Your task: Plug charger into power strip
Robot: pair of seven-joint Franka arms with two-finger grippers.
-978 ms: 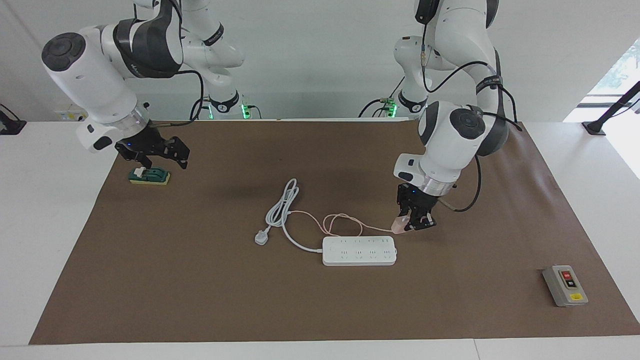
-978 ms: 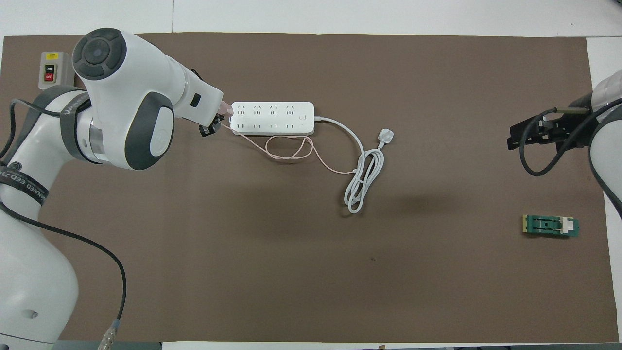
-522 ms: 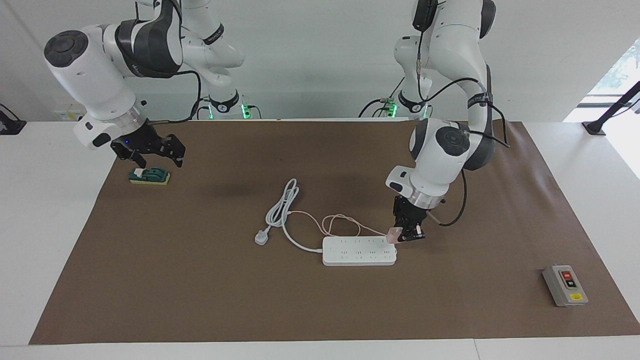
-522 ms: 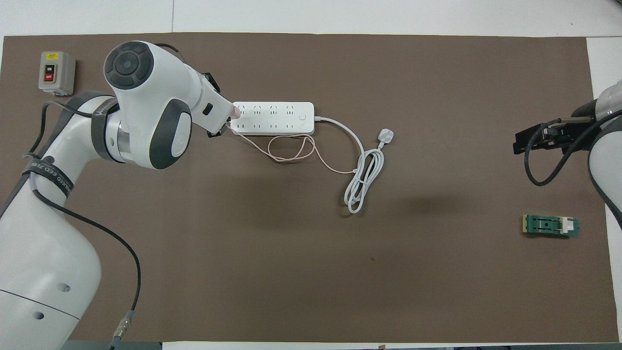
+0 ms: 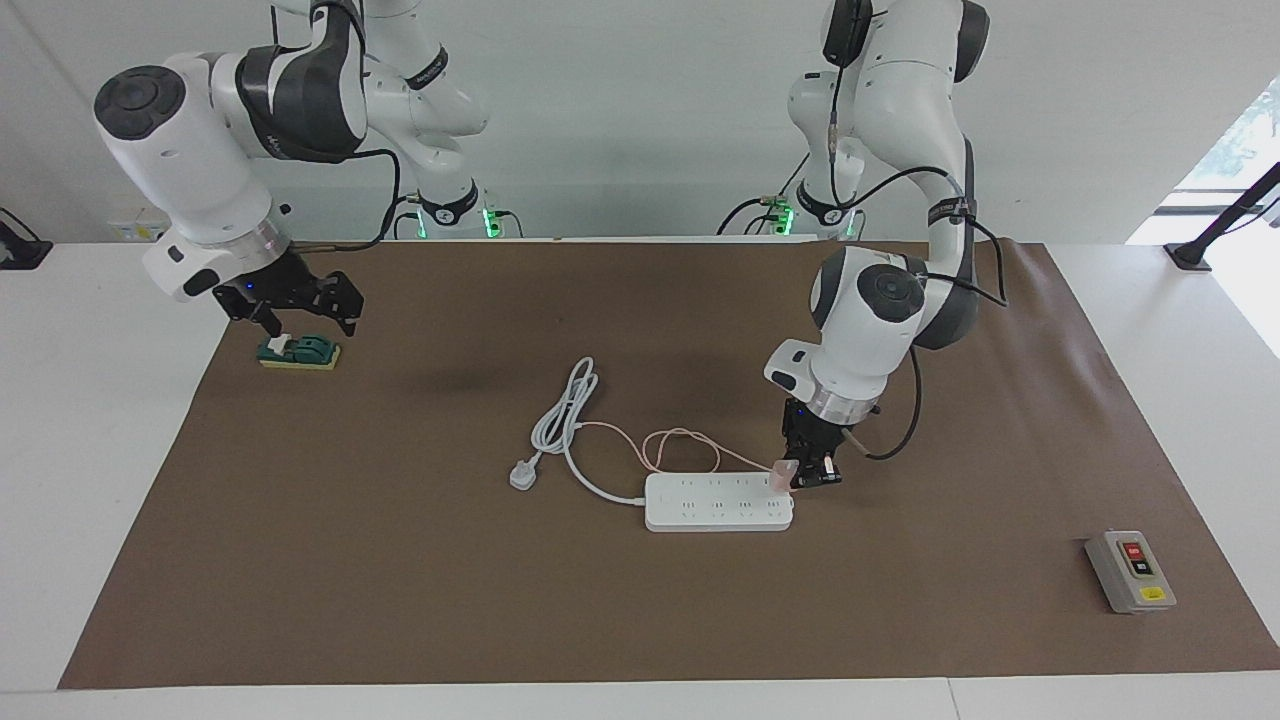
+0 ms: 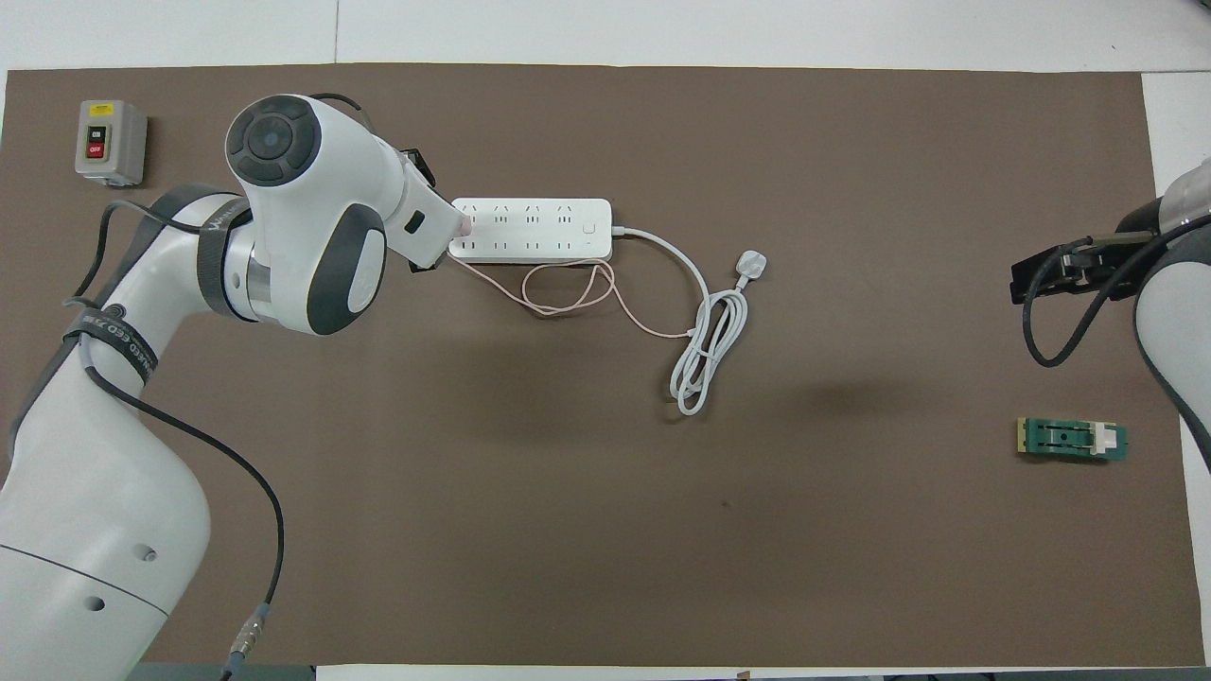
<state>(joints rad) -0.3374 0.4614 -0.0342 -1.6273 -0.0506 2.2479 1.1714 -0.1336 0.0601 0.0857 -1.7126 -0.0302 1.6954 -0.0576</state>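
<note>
Facing view: the left gripper [image 5: 806,474] is clenched on the pink charger [image 5: 783,473], holding it over the end of the white power strip [image 5: 718,502] toward the left arm's end of the table; contact cannot be told. The right gripper [image 5: 300,312] hangs released above a green block [image 5: 298,352].

Overhead view: the strip [image 6: 530,230] lies flat with 2 rows of sockets. The charger's tip [image 6: 464,225] shows over its end, and the pink cable [image 6: 568,294] loops beside it.
</note>
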